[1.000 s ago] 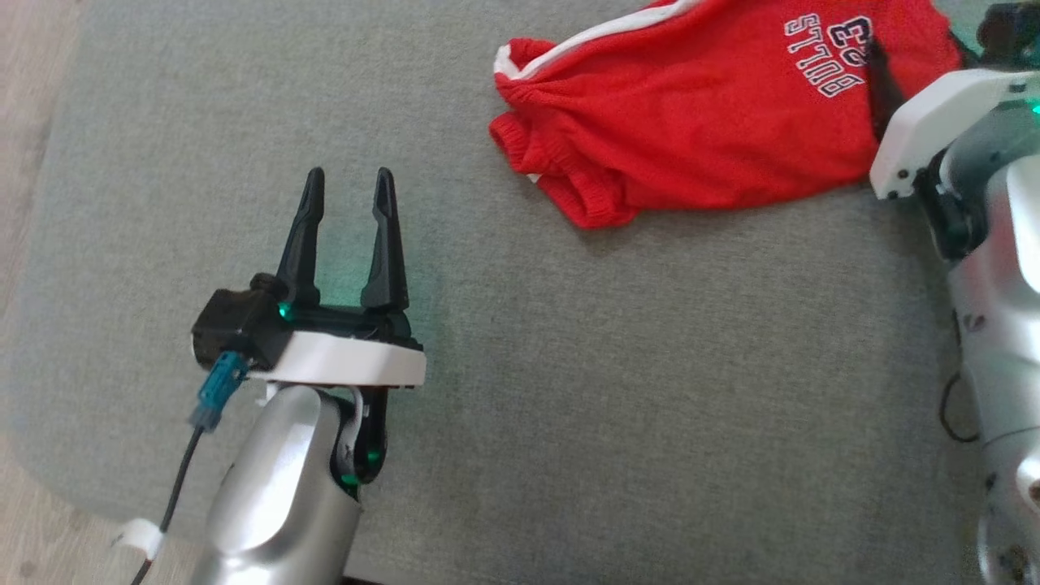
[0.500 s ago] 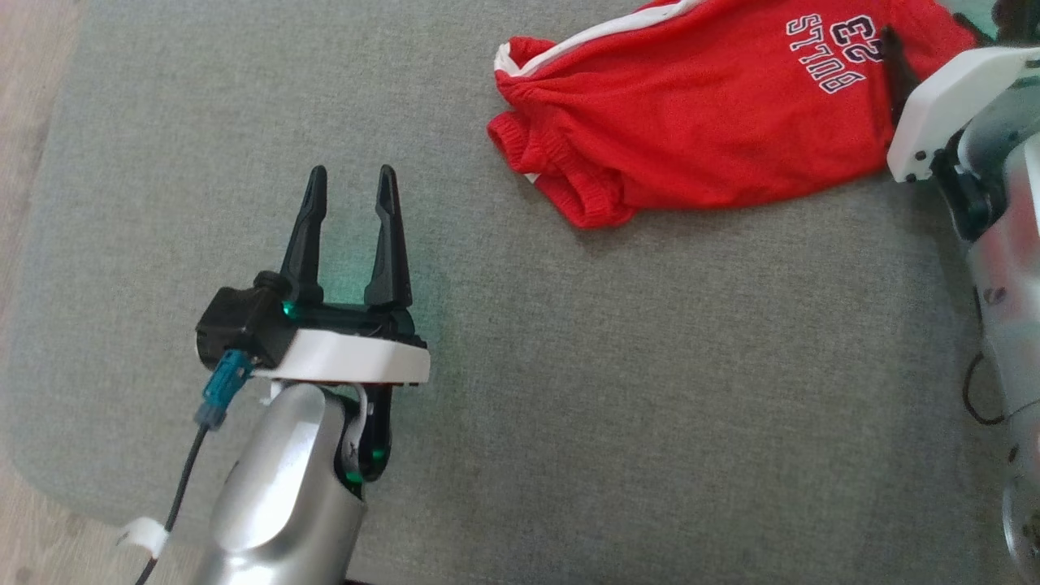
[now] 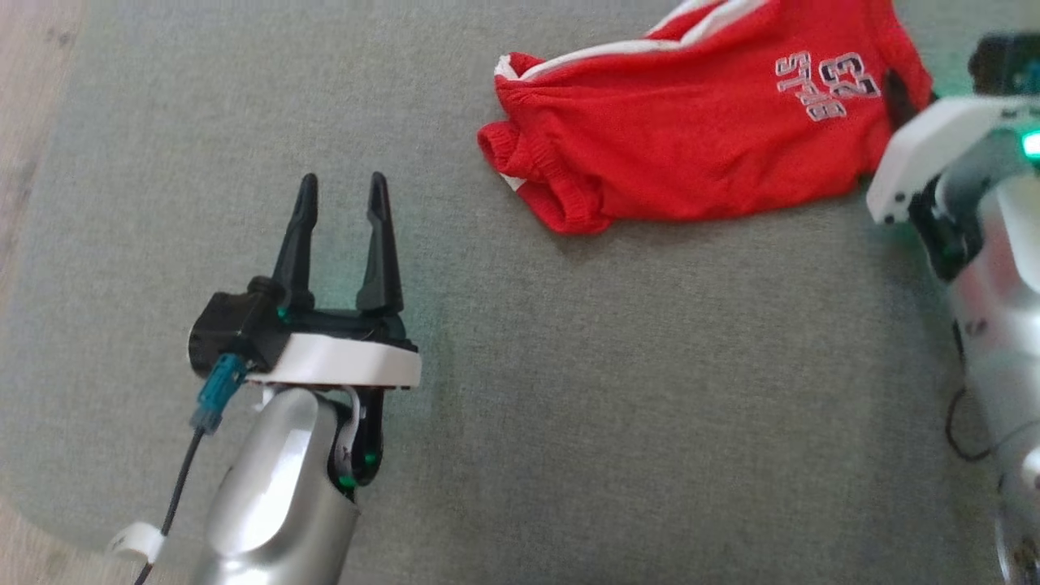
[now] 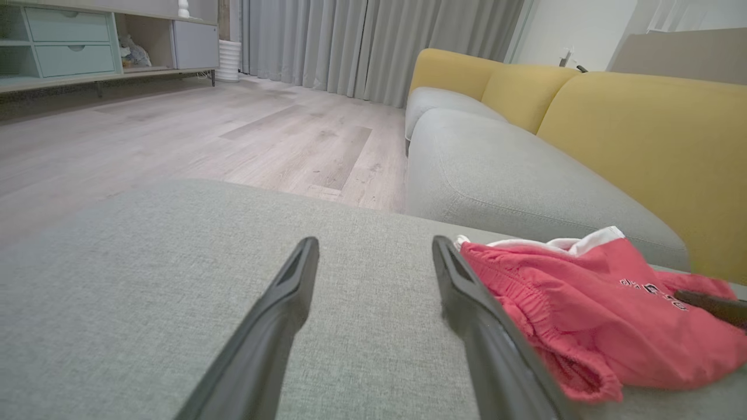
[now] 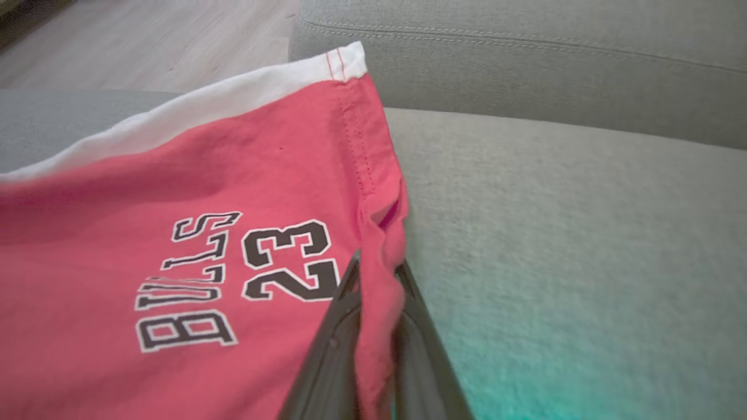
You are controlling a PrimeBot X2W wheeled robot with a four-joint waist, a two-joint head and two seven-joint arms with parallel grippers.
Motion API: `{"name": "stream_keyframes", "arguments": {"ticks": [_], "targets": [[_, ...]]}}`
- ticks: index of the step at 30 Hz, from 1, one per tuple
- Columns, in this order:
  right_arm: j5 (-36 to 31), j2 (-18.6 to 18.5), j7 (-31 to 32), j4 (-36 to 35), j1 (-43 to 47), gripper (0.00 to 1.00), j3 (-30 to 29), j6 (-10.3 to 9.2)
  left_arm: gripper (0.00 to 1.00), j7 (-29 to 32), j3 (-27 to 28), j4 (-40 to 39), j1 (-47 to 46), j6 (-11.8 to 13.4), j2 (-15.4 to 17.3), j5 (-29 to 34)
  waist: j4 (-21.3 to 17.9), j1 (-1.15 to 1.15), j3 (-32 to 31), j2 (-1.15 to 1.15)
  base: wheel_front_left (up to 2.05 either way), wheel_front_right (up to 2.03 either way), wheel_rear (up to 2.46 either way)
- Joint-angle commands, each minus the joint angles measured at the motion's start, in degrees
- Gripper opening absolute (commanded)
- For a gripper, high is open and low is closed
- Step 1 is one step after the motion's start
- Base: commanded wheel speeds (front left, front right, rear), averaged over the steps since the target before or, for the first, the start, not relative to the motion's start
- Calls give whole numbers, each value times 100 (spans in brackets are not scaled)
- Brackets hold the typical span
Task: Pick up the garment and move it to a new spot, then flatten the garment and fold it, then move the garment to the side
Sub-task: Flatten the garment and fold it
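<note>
Now the red white-trimmed fabric garment (image 3: 691,154), hem pinched in the right gripper (image 5: 378,265), has slid slightly down-frame at upper right: relocation begun. The left gripper (image 3: 340,185) idles, fingers wide.

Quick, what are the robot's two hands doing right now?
Left gripper: open, holding nothing.
Right gripper: shut on an edge of the red garment.

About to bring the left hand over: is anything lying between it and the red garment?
No. In the head view, the stretch between the left hand and the red garment is bare grey cushion.
</note>
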Motion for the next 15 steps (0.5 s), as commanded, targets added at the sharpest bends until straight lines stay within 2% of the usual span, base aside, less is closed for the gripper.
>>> {"name": "stream_keyframes", "arguments": {"ticks": [1,5,10,15], "targets": [[43,-8,-64,-128,118,0,68,-5,100,-29,214,-145,39,9,81,37,-68,0,-81,0,0,0,0],[189,-129,-392,-233,422,0,0,-5,100,-29,281,-127,127,-21,81,102,-201,0,-298,0,0,0,0],[509,-67,-784,-556,1091,0,-473,-5,100,-29,401,-63,315,-57,81,190,-455,0,-695,0,0,0,0],[473,12,-1009,-977,1835,0,-1090,-5,100,-29,402,-6,484,-89,81,222,-606,0,-1013,0,0,0,0]]}}
